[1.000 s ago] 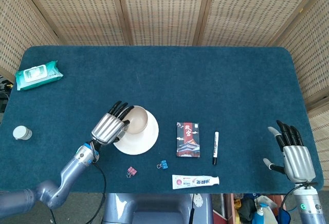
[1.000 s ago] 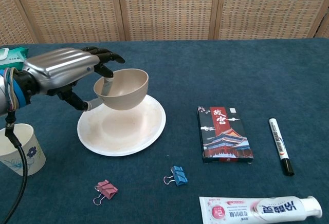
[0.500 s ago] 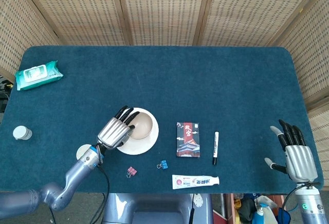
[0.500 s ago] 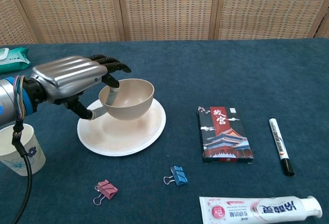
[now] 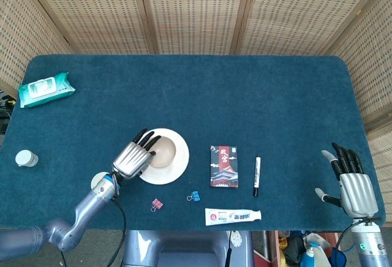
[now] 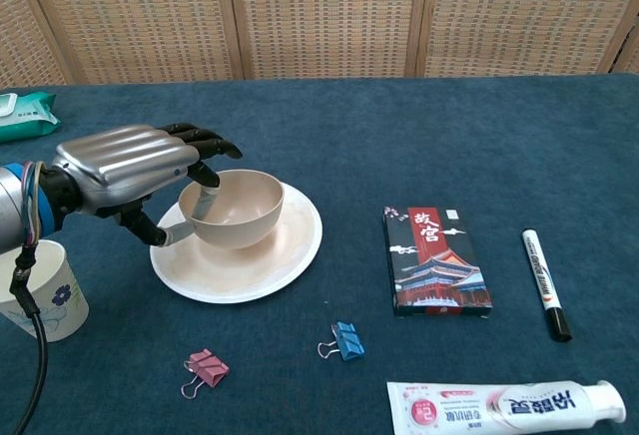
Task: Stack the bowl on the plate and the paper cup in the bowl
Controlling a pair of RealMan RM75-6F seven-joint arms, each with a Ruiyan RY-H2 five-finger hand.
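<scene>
The beige bowl (image 6: 232, 209), which was held clear above the white plate (image 6: 290, 255) a second ago, has been lowered and is now seen just above the plate, slightly left of its centre. The bowl's near rim is pinched by the left hand (image 6: 130, 171), thumb outside and dark fingertips (image 6: 205, 146) over the edge; whether the grip has begun to slacken cannot be told from the chest view. The first stacking step is judged all but complete, pending set-down and release. The paper cup (image 6: 40, 290) is found upright at the table's near-left edge, just beside the left forearm and apart from the plate; it has not yet been handled. The right hand (image 5: 352, 178) is held idle at the far right, fingers spread and empty, well apart from the work.
</scene>
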